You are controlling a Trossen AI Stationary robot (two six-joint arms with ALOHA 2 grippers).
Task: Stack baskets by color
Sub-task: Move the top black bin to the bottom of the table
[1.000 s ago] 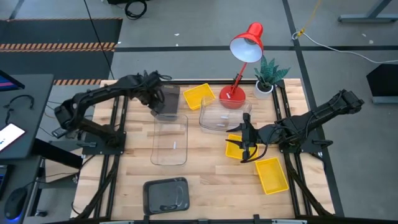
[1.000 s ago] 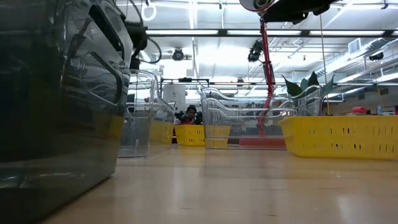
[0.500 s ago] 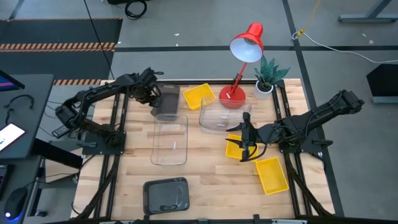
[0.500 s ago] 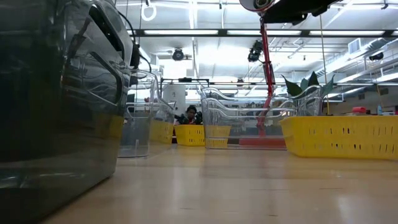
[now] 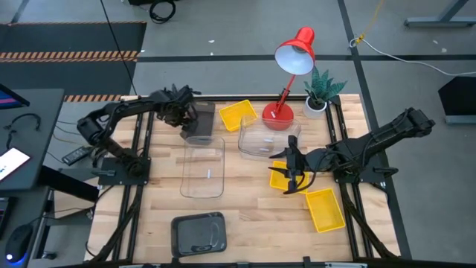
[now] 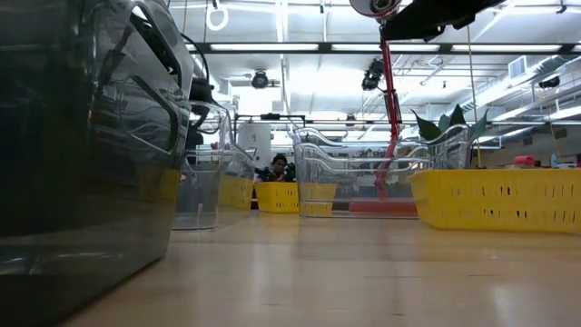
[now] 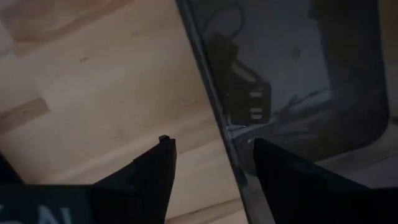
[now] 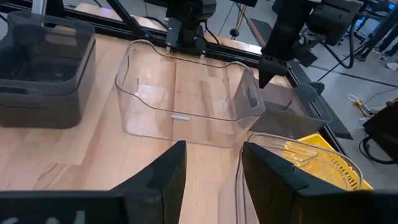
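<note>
Currently the left arm reaches toward the upper centre of the high view, its left pincer [image 5: 187, 117] over the rim of a smoky grey basket [image 5: 199, 123]; in the wrist view its fingers [image 7: 155, 177] stand apart, straddling that rim. The right pincer [image 5: 292, 168], fingers apart, hovers right of centre above a yellow basket [image 5: 280, 178]. A clear basket [image 5: 203, 169] lies mid-tabletop [image 5: 245, 208].

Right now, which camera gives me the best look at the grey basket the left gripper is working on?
The high view: it shows the whole grey basket beside the left gripper. The left wrist view shows only its wall and floor between open fingers. The right wrist view shows it distantly. The low view doesn't show it clearly.
</note>
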